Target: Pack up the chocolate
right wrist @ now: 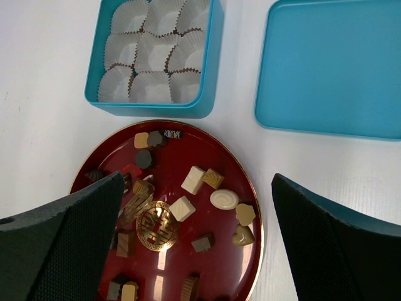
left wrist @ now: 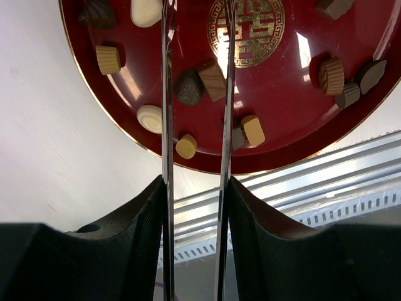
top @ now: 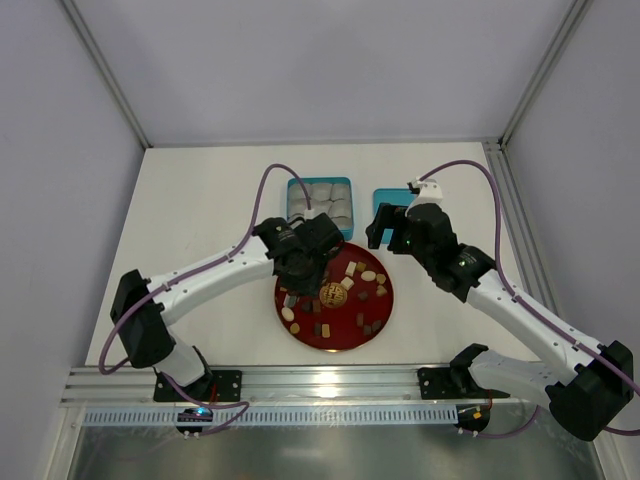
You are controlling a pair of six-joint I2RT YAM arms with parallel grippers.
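Note:
Several chocolate pieces (right wrist: 200, 180), dark brown, tan, cream and one red, lie scattered on a round red plate (top: 385, 305). My left gripper (top: 300, 268) hovers over the plate's left half, shut on a pair of thin metal tongs (left wrist: 166, 94). The tong blades stand apart, straddling a dark piece (left wrist: 188, 88) and a brown cube (left wrist: 213, 79); their tips run out of the left wrist view. My right gripper (top: 385, 228) is wide open and empty, above the plate's far right rim, between the box and the lid.
A teal box (top: 320, 182) of white paper cups (right wrist: 153, 56), all empty, stands just behind the plate. Its teal lid (right wrist: 332, 66) lies to the box's right. A gold emblem (right wrist: 156, 226) marks the plate's centre. An aluminium rail (top: 330, 380) runs along the near edge.

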